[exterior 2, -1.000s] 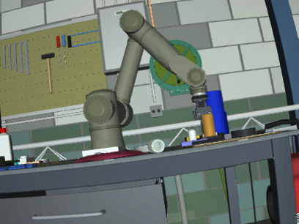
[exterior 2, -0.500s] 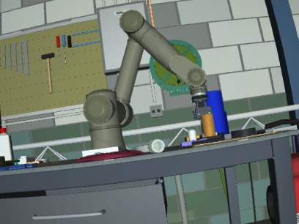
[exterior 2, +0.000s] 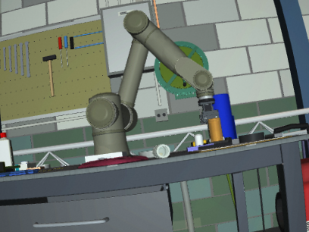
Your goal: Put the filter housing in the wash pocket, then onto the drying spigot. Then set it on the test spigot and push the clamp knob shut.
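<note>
The brown cylindrical filter housing (exterior 2: 215,129) stands upright on the dark fixture board (exterior 2: 212,144) on the bench's right half, and my gripper (exterior 2: 209,116) comes down on its top end, closed around it. Left of the housing a short white spigot (exterior 2: 198,139) rises from the board with a small yellow part at its foot. A tall blue cylinder (exterior 2: 224,115) stands just behind the housing. I cannot make out the wash pocket or the clamp knob.
Behind the bench are a block wall, a pegboard of tools (exterior 2: 45,68) and a green wheel (exterior 2: 181,70). A white-ended cylinder (exterior 2: 161,151) lies on its side near the arm's base. A black round object (exterior 2: 252,137) sits to the right.
</note>
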Motion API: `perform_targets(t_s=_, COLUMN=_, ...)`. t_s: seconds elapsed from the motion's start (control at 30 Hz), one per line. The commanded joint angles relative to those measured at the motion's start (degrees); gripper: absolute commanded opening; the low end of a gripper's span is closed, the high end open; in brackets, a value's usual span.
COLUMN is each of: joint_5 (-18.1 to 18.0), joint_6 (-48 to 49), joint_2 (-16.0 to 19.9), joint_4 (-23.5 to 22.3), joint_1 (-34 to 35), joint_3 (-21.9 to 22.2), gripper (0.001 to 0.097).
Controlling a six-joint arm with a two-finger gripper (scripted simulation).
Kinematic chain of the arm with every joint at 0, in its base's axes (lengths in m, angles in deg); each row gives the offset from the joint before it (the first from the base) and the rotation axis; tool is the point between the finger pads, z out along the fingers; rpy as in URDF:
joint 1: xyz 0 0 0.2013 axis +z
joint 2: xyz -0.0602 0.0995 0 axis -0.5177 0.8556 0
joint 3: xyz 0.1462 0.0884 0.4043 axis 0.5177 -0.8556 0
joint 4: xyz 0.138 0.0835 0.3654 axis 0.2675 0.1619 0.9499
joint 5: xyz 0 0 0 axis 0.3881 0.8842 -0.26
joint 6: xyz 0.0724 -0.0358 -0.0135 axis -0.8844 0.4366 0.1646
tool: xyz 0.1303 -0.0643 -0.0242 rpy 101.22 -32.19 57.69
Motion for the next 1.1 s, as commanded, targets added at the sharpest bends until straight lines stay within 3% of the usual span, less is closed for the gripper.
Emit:
perform_targets(t_s=0.0, joint_5=0.0, joint_6=0.0, joint_2=-0.03, joint_4=0.0, joint_1=0.0, joint_3=0.03, gripper=0.021)
perform_targets(t_s=0.23, joint_5=0.0, joint_6=0.01, joint_2=-0.03, joint_4=0.0, joint_1=-0.01, joint_3=0.03, gripper=0.0075)
perform_targets(t_s=1.07, joint_5=-0.04, joint_6=0.79, joint_2=-0.1, joint_4=0.0, joint_1=-0.78, joint_3=-0.08, gripper=0.0075)
